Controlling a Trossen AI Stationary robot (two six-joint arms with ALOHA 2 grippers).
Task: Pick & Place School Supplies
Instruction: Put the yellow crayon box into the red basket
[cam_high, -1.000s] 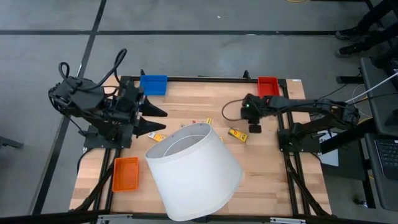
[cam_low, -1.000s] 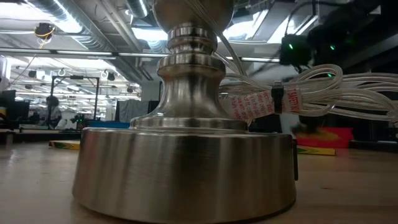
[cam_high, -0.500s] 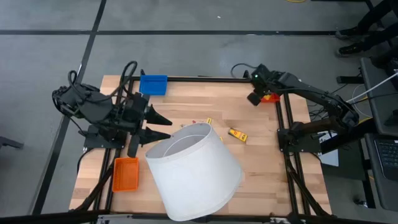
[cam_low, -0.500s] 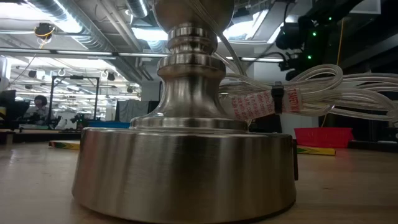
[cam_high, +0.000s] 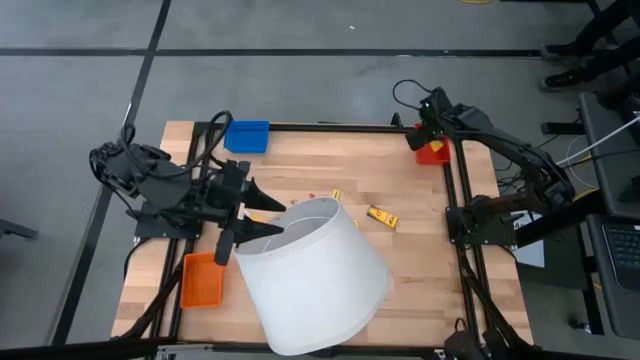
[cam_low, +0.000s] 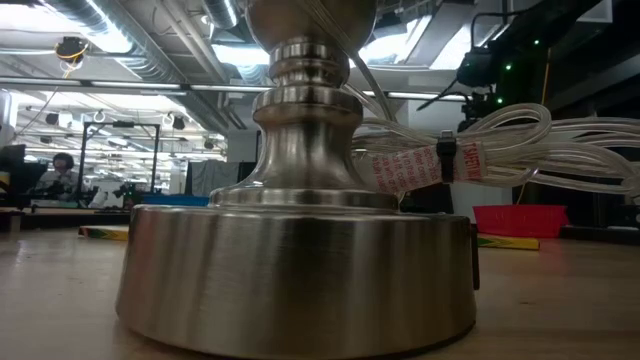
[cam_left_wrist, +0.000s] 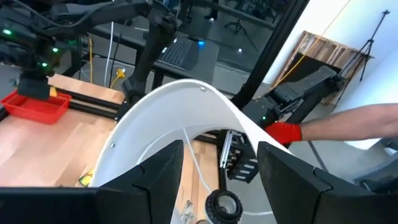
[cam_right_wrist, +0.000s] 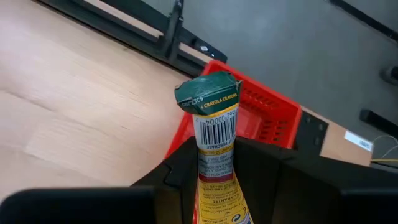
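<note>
My right gripper (cam_high: 428, 135) is at the table's far right corner, above the red tray (cam_high: 434, 154), shut on a yellow crayon box with a green end (cam_right_wrist: 216, 118). A second yellow crayon box (cam_high: 381, 216) lies flat on the table's middle, and a small yellow piece (cam_high: 336, 195) lies left of it. My left gripper (cam_high: 260, 216) is open at the left, its fingers on either side of the big white lampshade's upper rim (cam_left_wrist: 186, 93). Whether they touch it, I cannot tell. My right gripper pinches the crayon box between its two fingers, on the yellow body below the barcode (cam_right_wrist: 217, 177). The box lies along the fingers and its green end (cam_right_wrist: 208, 93) sticks out past the fingertips. It is lifted clear, over the red tray's edge (cam_right_wrist: 249, 118).
The white lampshade (cam_high: 315, 275) on its metal lamp base (cam_low: 300, 260) takes up the table's near middle. A blue tray (cam_high: 247, 134) stands at the far left, an orange tray (cam_high: 202, 279) at the near left. A person's arm (cam_left_wrist: 367, 121) shows beyond the table.
My right gripper has risen from the table's middle and gone toward the far right corner with the crayon box, ending over the red tray. My left gripper has gone toward the right and near edges, up to the lampshade's rim.
</note>
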